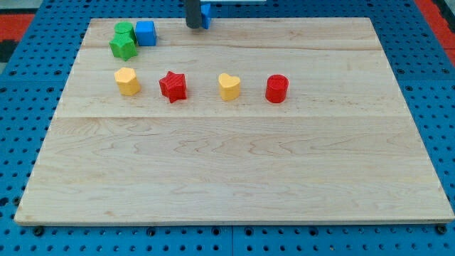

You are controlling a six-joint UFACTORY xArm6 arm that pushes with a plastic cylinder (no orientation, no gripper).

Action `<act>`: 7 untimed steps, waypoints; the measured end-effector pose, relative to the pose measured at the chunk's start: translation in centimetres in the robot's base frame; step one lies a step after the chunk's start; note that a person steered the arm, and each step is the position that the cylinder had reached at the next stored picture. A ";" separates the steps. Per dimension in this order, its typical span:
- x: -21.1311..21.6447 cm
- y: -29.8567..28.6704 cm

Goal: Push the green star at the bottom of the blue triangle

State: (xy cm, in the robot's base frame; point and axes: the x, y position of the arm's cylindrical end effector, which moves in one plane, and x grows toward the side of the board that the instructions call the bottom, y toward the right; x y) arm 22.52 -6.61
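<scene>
Near the wooden board [234, 178]'s top-left corner, the green star [122, 47] touches a second green block [124, 30] and a blue cube [145, 33]; rightward, a yellow block [127, 81], red star [173, 86], yellow heart [229, 87] and red cylinder [276, 89] line up; my tip [193, 26], jawless, is beside the blue triangle [206, 14] at the top edge

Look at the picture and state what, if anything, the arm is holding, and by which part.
Nothing is held. My tip is a bare rod end at the view's top, beside the blue triangle, far from the green star.
</scene>
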 end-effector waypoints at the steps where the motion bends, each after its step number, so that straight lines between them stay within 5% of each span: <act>1: 3.4 0.4; 4: 9.8 -11.8; 5: 8.0 -18.8; 6: 4.3 -20.5; 7: 4.0 -15.7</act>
State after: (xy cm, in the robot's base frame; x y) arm 26.49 -22.32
